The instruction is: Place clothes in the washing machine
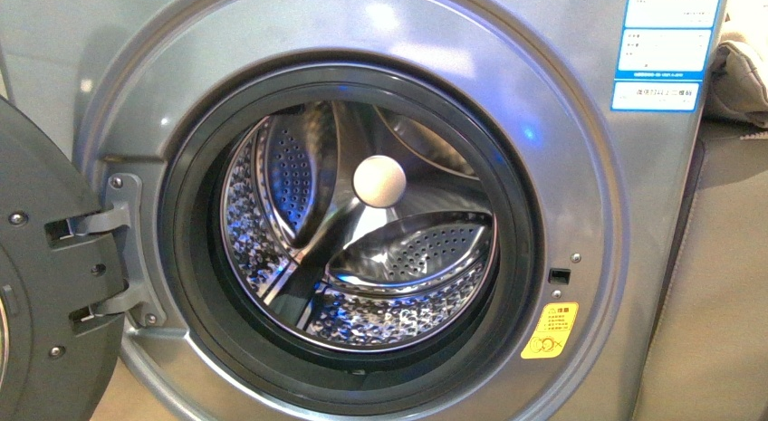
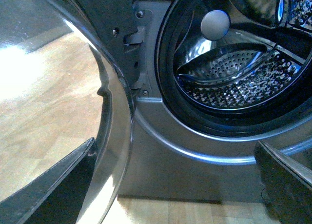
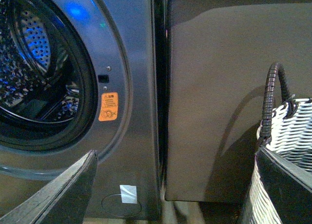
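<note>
Gaping beyond spread left fingers [image 2: 58, 190] and right fingers [image 3: 58, 194] — washing machine [image 1: 580, 122].

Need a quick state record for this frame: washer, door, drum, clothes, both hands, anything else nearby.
washer: silver front-loader, facing the front camera
door: swung open, hinged on the left
drum: no fabric visible inside
clothes: beige cloth bundle beside the washer
left hand: open, holding nothing, low by the door
right hand: open, holding nothing
basket: white weave, dark handle; contents hidden

Woven basket [image 3: 292, 129], beige cloth bundle [image 1: 738, 77], wooden floor [image 2: 195, 212]
</note>
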### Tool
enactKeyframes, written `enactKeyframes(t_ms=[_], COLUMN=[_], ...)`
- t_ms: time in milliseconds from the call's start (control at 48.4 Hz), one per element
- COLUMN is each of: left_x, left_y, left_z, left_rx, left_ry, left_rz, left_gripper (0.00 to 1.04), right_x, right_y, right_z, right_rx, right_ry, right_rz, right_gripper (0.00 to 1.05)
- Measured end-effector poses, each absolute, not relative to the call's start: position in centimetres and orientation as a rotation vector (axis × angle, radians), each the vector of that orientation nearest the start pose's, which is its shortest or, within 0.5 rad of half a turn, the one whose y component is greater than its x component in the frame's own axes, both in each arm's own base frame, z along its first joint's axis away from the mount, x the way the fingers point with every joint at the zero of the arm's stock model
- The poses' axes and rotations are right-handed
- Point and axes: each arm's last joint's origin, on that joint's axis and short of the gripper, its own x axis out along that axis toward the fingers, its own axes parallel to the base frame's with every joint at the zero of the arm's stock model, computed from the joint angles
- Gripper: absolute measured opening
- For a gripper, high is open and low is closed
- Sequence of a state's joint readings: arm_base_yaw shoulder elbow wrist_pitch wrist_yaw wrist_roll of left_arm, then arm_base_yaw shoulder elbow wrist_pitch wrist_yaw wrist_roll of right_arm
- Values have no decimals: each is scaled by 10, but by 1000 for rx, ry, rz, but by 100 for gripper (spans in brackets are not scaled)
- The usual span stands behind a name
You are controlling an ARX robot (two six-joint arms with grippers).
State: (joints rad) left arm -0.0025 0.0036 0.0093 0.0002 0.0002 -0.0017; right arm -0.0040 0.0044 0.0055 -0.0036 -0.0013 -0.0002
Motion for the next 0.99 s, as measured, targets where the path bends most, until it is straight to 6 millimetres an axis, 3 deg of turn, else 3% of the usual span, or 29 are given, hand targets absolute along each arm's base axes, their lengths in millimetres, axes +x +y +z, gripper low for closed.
enactKeyframes(t_ms=[703, 827, 993], left_x=[97, 97, 97], left_y=[0, 0, 0], left_z=[166, 166, 166], left_rx=[-2, -1, -1], left_ry=[-6, -6, -6], left_rz=[-3, -3, -3], left_gripper=[98, 98, 98], right_x=[98, 98, 98], right_y=[0, -2, -7], right_z=[165, 169, 175], right_rx=[0, 7, -28], right_ry=[2, -40, -97], right_rz=[-2, 173, 263], right_gripper=[97, 97, 97])
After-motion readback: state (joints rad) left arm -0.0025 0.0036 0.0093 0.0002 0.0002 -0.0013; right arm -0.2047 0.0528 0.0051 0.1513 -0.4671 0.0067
